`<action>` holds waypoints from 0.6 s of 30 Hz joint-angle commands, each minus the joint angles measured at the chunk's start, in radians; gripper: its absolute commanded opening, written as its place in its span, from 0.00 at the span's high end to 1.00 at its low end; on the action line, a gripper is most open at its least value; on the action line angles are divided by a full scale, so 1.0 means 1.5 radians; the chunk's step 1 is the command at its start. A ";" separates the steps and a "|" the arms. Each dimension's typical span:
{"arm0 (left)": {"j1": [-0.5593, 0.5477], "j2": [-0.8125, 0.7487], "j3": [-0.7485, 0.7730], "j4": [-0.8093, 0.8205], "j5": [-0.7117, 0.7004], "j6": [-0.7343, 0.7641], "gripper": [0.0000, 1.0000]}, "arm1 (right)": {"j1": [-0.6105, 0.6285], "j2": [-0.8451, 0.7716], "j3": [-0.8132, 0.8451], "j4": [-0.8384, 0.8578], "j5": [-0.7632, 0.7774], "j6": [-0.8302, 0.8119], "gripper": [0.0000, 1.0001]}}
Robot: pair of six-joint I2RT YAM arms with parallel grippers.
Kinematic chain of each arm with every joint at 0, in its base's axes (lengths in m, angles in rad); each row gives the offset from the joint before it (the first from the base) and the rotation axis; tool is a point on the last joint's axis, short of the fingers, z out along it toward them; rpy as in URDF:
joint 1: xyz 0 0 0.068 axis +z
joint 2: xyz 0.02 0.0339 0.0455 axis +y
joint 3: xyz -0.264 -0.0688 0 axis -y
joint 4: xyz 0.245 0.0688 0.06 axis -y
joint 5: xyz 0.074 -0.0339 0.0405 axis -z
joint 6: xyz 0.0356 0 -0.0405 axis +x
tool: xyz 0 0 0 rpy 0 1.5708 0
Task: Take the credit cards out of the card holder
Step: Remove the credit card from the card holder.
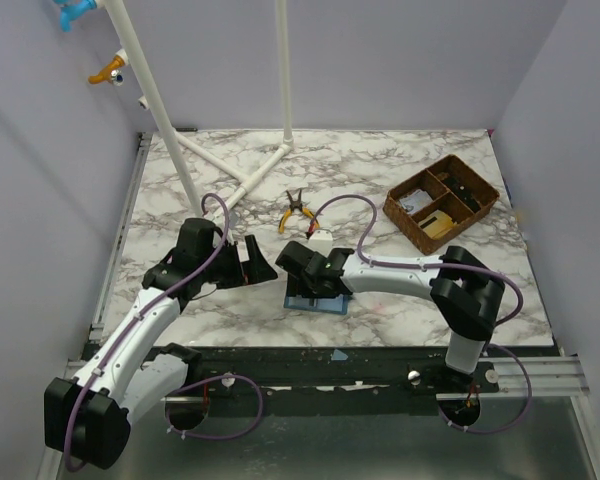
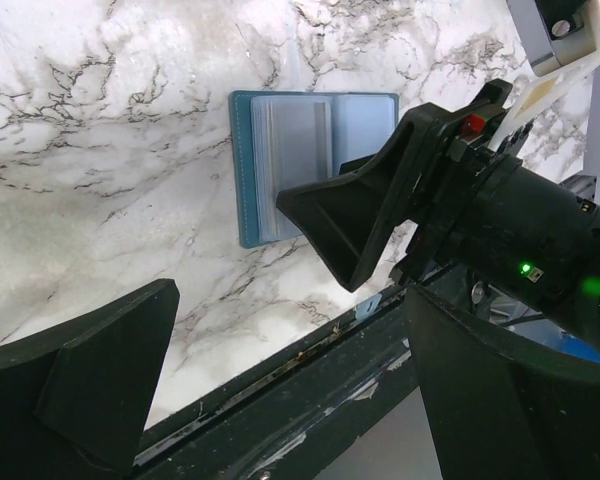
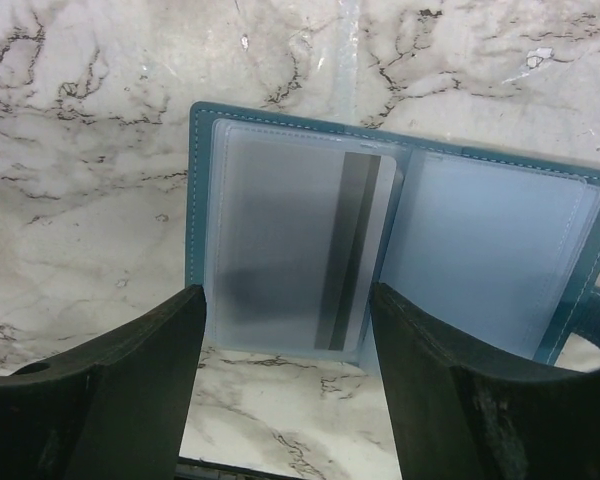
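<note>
The top camera looks down from high behind the near edge over the whole tabletop (image 1: 400,180), while the wrist cameras sit close, the left slanting low past its fingers (image 2: 90,385) and the right staring down between its fingers (image 3: 110,390), all three sharing the open card holder (image 3: 490,260).

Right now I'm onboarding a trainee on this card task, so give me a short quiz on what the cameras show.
1. True or false: the card holder is folded shut.
2. The right gripper has its jaws either side of: A) the pocket holding the striped card, B) the other pocket, C) nothing but bare marble.
3. What state is the left gripper in?
Key: 1 false, it lies open flat. 2 A. 3 open, holding nothing.
</note>
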 commanded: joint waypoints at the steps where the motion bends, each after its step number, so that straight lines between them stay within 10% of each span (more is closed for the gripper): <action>1: -0.002 0.010 0.000 0.017 0.003 0.005 0.01 | 0.006 0.025 0.023 0.000 0.021 -0.003 0.30; 18: -0.002 0.033 -0.002 0.029 0.010 0.004 0.02 | -0.001 0.004 -0.039 0.030 0.013 0.004 0.41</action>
